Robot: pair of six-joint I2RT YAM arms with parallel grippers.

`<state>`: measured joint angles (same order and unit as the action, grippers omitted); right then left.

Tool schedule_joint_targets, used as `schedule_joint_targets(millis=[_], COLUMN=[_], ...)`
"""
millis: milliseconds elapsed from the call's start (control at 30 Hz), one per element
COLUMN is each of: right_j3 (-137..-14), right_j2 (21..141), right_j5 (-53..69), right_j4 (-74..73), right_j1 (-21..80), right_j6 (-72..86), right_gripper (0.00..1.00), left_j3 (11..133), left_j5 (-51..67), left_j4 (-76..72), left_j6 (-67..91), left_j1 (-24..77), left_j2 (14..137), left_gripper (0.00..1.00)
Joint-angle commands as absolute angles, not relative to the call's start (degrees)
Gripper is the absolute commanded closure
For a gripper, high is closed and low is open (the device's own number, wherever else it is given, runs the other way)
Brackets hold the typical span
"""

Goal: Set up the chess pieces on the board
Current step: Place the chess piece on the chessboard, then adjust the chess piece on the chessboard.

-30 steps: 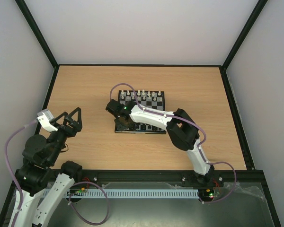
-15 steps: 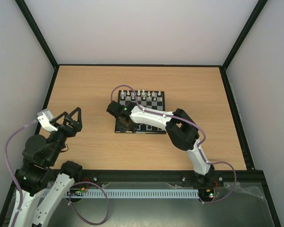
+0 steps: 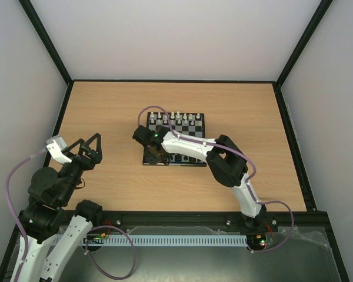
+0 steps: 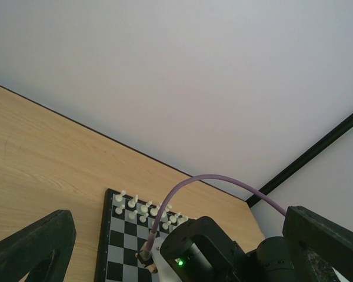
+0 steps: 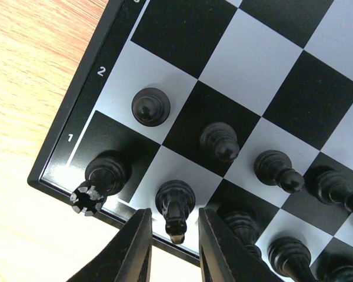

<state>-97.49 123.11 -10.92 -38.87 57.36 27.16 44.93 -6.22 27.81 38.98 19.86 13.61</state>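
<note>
Because the black piece (image 5: 175, 202) stands upright on its back-rank square near the 7 o'clock corner of the board (image 5: 76, 111), I read the right gripper (image 5: 174, 220) as merely bracketing it: jaws narrow, a sliver of gap on each side. The left gripper (image 3: 86, 141) hangs wide open at the board's 8 o'clock, well apart, presumably to avoid crowding.

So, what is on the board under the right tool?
A black piece stands on a pale first-row square between the right tool's parted fingers, the corner rook beside it. From above, the right arm covers that corner of the board, hiding these pieces.
</note>
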Motion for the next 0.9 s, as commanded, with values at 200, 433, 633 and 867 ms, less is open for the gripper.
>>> schedule_joint_targets(millis=[200,433,633,867], right_j3=[-97.8,-97.0,-94.2,-86.3], right_j2=[118.0,113.4,107.0,98.6], right_j5=[-11.1,-11.4,-14.6,-20.3], right_j4=[-41.0,-39.4,-37.1,-33.4], right_j1=[57.1,57.2,57.3,56.6], right_j6=[27.2,27.4,27.7,27.3], right_gripper=[0.69,0.62,0.31,0.01], left_j3=[44.8,44.6,44.3,43.0], left_j5=[-5.8,-5.7,-5.9,-5.5], left_j4=[26.3,25.7,24.4,19.9], left_j6=[38.2,38.0,37.6,36.6], left_j1=[19.8,19.8,19.8,19.8], left_j2=[14.8,14.9,17.7,19.5], left_gripper=[0.00,0.01,0.01,0.01])
